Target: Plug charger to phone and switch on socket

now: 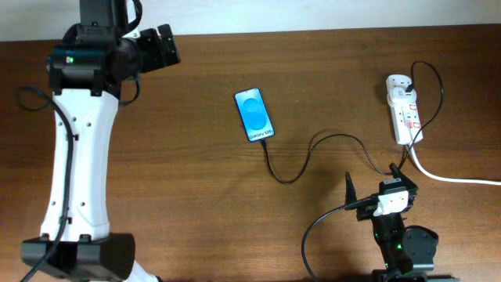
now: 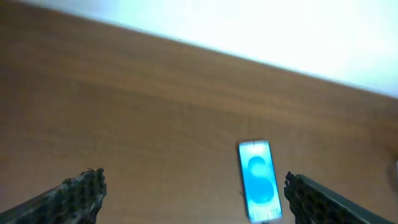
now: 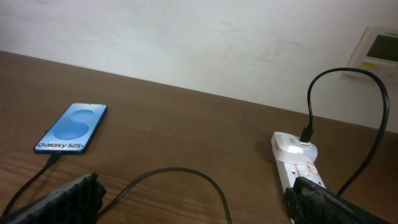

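light: even, bright | shadows: soft | left wrist view: blurred | others: sharp

Table (image 1: 203, 196) shows brown wood, grain visible, smooth with a soft sheen; phone (image 1: 254, 114) screen looks like glossy glass; socket (image 1: 404, 110) is white plastic, shiny and smooth; charger (image 3: 180, 168) cable reads black, matt, rubbery.

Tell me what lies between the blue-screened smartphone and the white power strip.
Between the blue-screened smartphone and the white power strip, only the thin black charger cable curls over the bare wooden table; the overhead view shows it.
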